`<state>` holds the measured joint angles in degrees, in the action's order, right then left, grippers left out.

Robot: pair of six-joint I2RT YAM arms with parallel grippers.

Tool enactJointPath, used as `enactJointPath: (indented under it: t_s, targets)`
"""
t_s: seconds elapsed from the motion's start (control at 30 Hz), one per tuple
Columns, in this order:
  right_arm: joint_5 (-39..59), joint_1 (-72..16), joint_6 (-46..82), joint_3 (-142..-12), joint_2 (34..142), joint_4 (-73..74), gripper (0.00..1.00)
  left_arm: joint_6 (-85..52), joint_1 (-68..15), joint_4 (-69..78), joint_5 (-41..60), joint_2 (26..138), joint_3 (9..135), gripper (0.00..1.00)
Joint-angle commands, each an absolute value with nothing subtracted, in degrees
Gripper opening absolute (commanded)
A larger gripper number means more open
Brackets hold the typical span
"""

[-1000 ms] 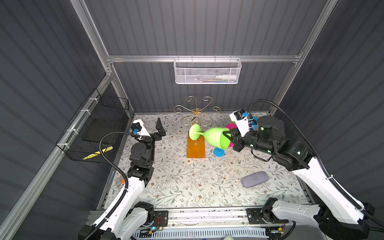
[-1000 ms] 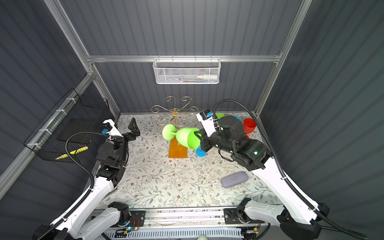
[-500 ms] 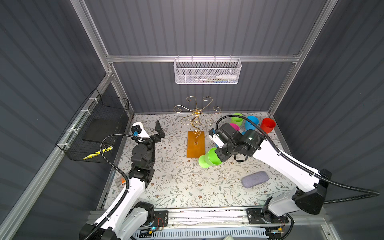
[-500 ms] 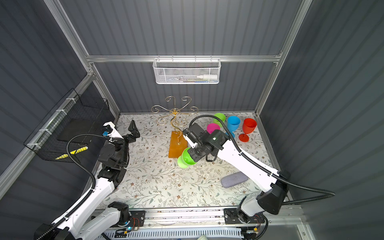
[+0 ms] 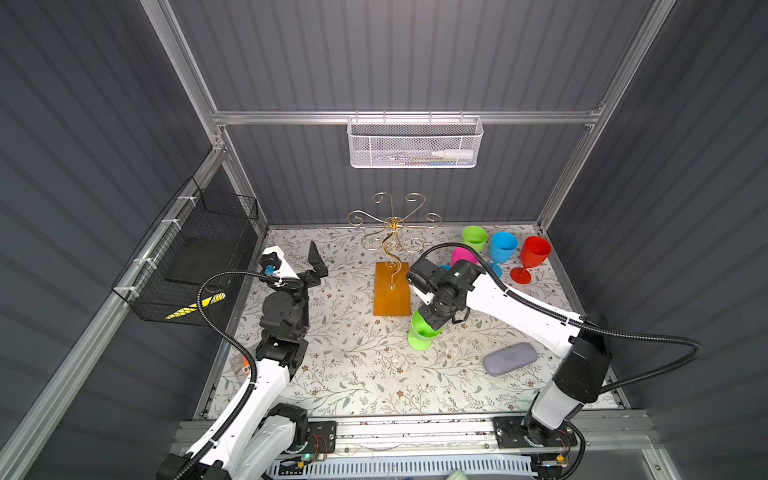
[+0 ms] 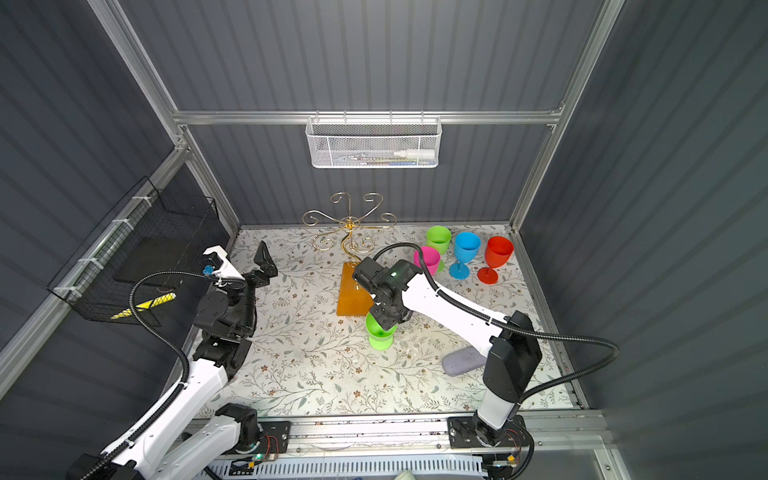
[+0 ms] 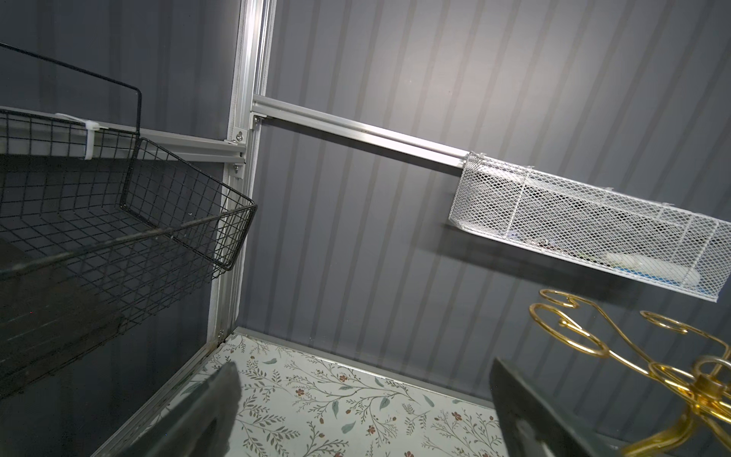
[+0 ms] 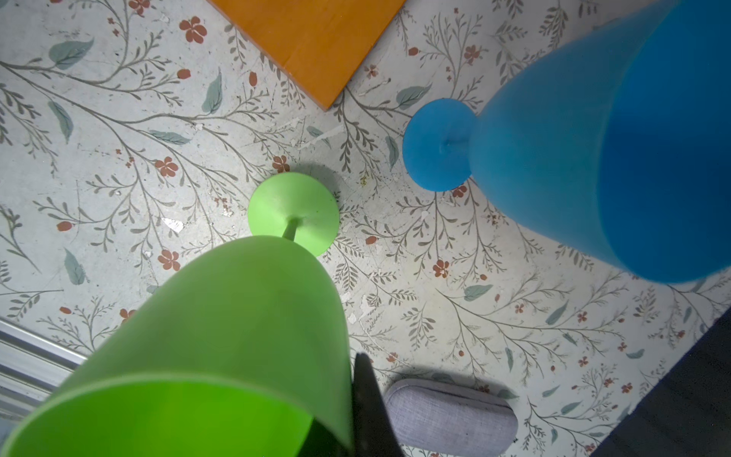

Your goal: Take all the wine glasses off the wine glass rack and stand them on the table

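The wine glass rack (image 5: 392,232) (image 6: 351,226), gold wire on an amber base (image 5: 391,291), stands mid-back with nothing on its curled arms; its scrolls (image 7: 593,336) also show in the left wrist view. A green wine glass (image 5: 420,334) (image 6: 380,334) (image 8: 221,336) is upright by the base's near right corner. Its foot (image 8: 294,213) is on or just above the mat. My right gripper (image 5: 432,322) (image 6: 388,316) (image 8: 352,415) is shut on its rim, one finger inside the bowl and one outside. My left gripper (image 5: 295,259) (image 6: 241,259) (image 7: 368,419) hangs open and empty, left of the rack.
Green (image 5: 473,239), blue (image 5: 503,249), red (image 5: 534,253) and pink (image 5: 463,255) glasses stand at the back right. Another blue glass (image 8: 593,158) is close beside the right gripper. A grey case (image 5: 509,359) lies front right. White mesh basket (image 5: 415,143) on the back wall, black wire basket (image 5: 191,257) on the left.
The right arm carried the green glass from high and tilted beside the rack down to upright near the base's front corner. The left arm has stayed put.
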<state>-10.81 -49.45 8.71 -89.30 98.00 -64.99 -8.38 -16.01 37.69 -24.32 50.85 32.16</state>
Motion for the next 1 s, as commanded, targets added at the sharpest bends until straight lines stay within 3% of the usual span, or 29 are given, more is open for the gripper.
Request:
enactJointPath:
  t_s: [0.0, 0.3, 0.5, 0.7, 0.97]
  targets:
    - [-11.4, -49.7, 9.0, -89.3, 98.0, -64.0, 0.06, -6.9, -15.4, 38.4, -25.7, 49.7, 31.5, 1.0]
    - [-10.6, -49.4, 8.7, -90.0, 96.1, -62.0, 0.25, -6.3, -15.3, 38.4, -26.1, 49.6, 31.4, 1.0]
    - [-8.4, -47.9, 8.5, -89.8, 90.5, -59.1, 0.5, -5.8, -15.3, 38.7, -26.3, 49.6, 31.3, 1.0]
    - [-6.3, -43.6, 7.5, -81.8, 78.6, -48.8, 0.63, -4.4, -15.2, 39.1, -26.3, 49.7, 31.1, 1.0]
    - [-1.5, -29.8, 5.2, -57.9, 53.8, -23.8, 0.8, -3.7, -15.1, 39.4, -26.5, 52.1, 28.4, 1.0]
